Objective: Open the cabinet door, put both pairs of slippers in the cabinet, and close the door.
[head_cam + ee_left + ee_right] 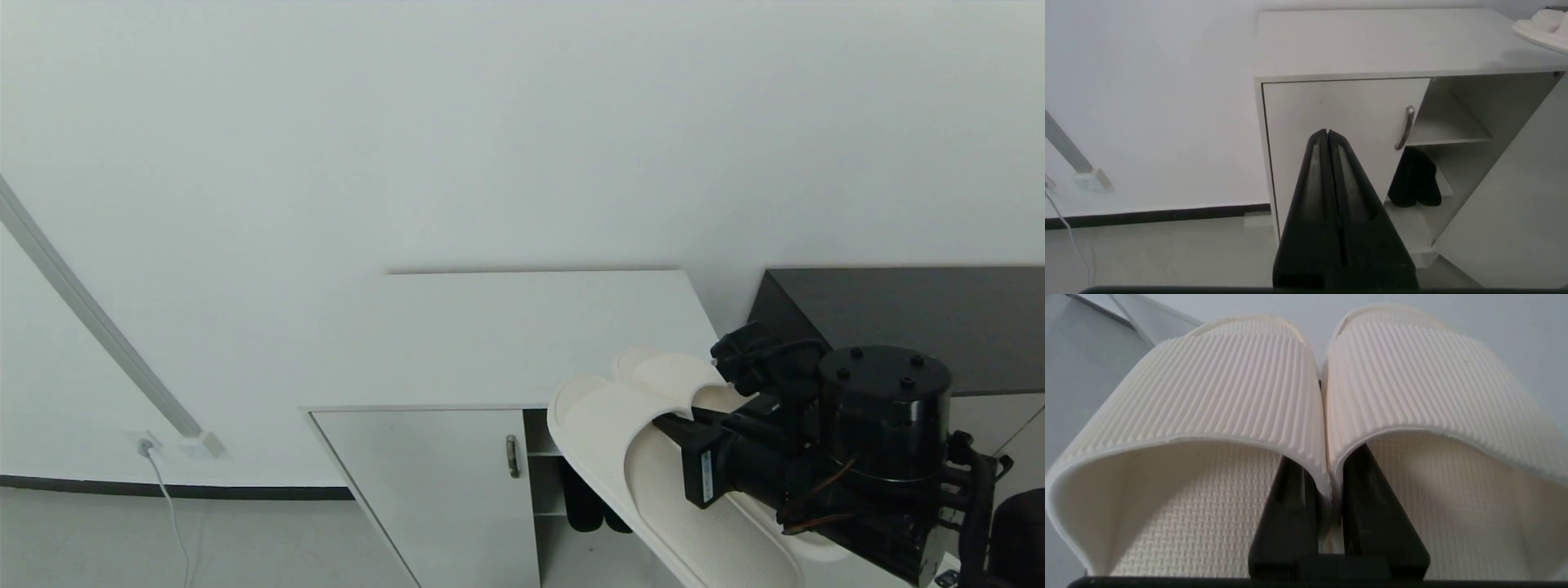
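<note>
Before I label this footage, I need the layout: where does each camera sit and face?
Head: on the head, facing forward-down at the cabinet; right gripper shows, holding cream slippers.
Left wrist: faces the cabinet past its shut left gripper.
Right wrist: faces the cream slippers past the right gripper clamping them.
Shared: head and left wrist both show the dark slippers inside.

ribbed matt foam slippers
</note>
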